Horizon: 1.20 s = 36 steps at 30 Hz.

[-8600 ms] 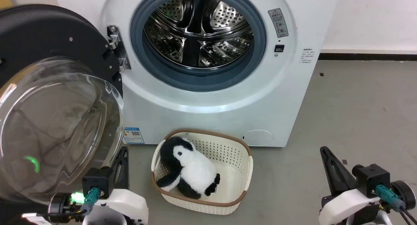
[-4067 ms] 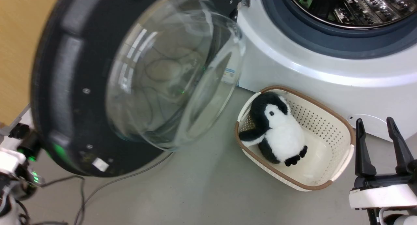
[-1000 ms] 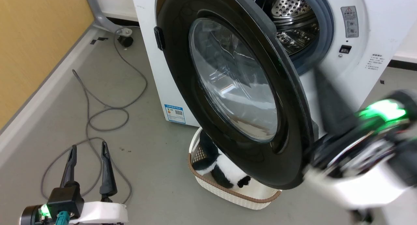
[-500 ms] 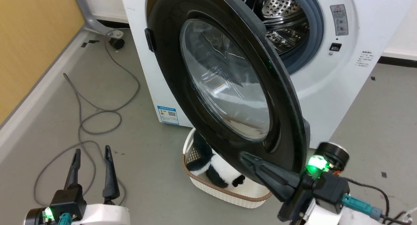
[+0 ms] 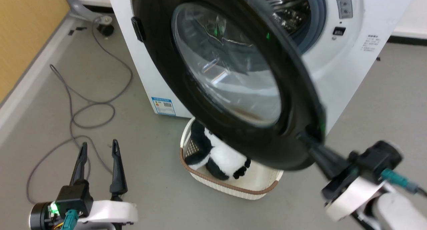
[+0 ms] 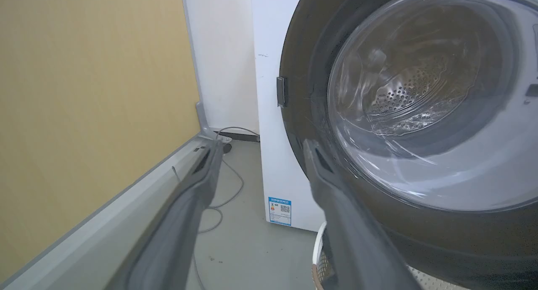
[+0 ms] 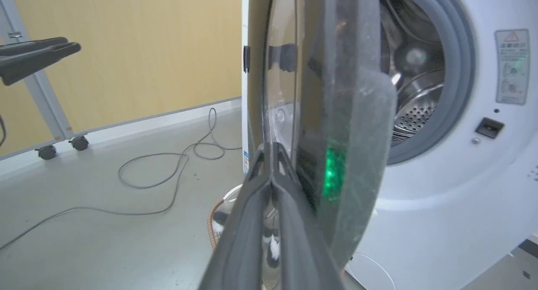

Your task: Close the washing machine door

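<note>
**Q:** Which fingers do you work with here?

**A:** Your right fingers [image 5: 305, 138]. The two dark tips are pressed together and hold nothing. They appear to rest against the lower free edge of the washing machine door [image 5: 233, 80]. Your left fingers [image 5: 114, 153] stand spread and empty, low over the floor [image 5: 160, 196] and well apart from the door.

**Q:** Where does the door lie from your right tips?

**A:** Just beyond them and to the left, half swung. It is hinged at its left side, and its free edge is nearest your right arm. The washing machine [image 5: 347, 66] shows its open mouth behind that edge. The push should therefore run away from you, toward the white front.

**Q:** What surfaces will you meet?

**A:** A round, glossy black frame [image 5: 156, 53], hard and probably slippery, with a bulging clear glass bowl [image 5: 213, 50] at its centre. A grey rubber ring [image 5: 318, 16] surrounds the perforated steel drum [image 5: 283, 6]. Below the door, a cream perforated basket [image 5: 230, 186] holds a plush penguin [image 5: 220, 156].
</note>
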### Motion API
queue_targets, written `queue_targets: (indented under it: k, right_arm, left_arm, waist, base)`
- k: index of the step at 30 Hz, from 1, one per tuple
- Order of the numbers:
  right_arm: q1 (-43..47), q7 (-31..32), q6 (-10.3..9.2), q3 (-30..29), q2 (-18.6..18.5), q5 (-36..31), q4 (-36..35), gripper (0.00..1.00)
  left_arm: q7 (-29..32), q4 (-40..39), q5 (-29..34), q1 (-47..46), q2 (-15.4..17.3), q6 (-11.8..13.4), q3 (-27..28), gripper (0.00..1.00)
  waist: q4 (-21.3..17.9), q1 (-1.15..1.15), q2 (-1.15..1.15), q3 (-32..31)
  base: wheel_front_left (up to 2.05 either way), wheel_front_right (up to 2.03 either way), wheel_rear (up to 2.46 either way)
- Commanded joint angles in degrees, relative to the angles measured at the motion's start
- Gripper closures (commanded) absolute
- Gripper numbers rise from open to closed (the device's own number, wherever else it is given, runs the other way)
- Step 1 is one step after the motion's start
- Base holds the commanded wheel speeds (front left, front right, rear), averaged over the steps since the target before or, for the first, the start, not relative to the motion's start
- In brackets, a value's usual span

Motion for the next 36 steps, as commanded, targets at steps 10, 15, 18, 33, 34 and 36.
queue_targets:
  k: [10, 15, 18, 33, 34, 36]
  right_arm:
    - [-10.5, -0.2, -0.12, -10.2, 0.2, -1.7, 8.1, 1.0]
    - [-18.4, -0.2, -0.12, -13.2, 0.9, -2.7, 14.6, 1.0]
    - [-23.2, -0.2, -0.12, -14.7, 0.9, -3.1, 18.8, 1.0]
    - [-37.1, -0.2, -0.12, -19.5, 0.5, -8.0, 33.0, 1.0]
    - [-37.4, -0.2, -0.12, -19.8, 0.7, -8.4, 33.5, 1.0]
    - [-37.8, -0.2, -0.12, -20.3, 1.5, -9.0, 34.4, 1.0]
  left_arm:
    - [-0.2, -0.7, 0.7, -4.4, -1.3, -0.4, -0.2, 0.0]
    - [-0.2, -1.3, 0.7, -6.1, -1.6, -0.5, -0.1, 0.0]
    - [-0.2, -1.6, 0.7, -7.0, -1.8, -0.5, -0.1, 0.0]
    - [-0.2, -2.5, 0.0, -9.1, -2.1, 1.5, -1.7, 0.0]
    - [-0.2, -2.5, -0.1, -9.0, -2.1, 1.5, -1.7, 0.0]
    - [-0.2, -2.6, -0.1, -8.8, -2.1, 1.5, -1.3, 0.0]
  waist:
    - [0.8, 0.0, 0.0, 6.7]
    - [1.8, 0.0, 0.0, 9.9]
    - [2.6, 0.0, 0.0, 11.8]
    - [3.9, 0.0, 0.0, 15.9]
    - [3.9, 0.0, 0.0, 15.8]
    - [3.6, 0.0, 0.0, 15.5]
  base:
    - [0.0, 0.0, 0.0]
    - [0.0, 0.0, 0.0]
    - [0.0, 0.0, 0.0]
    - [0.0, 0.0, 0.0]
    - [0.0, 0.0, 0.0]
    - [0.0, 0.0, 0.0]
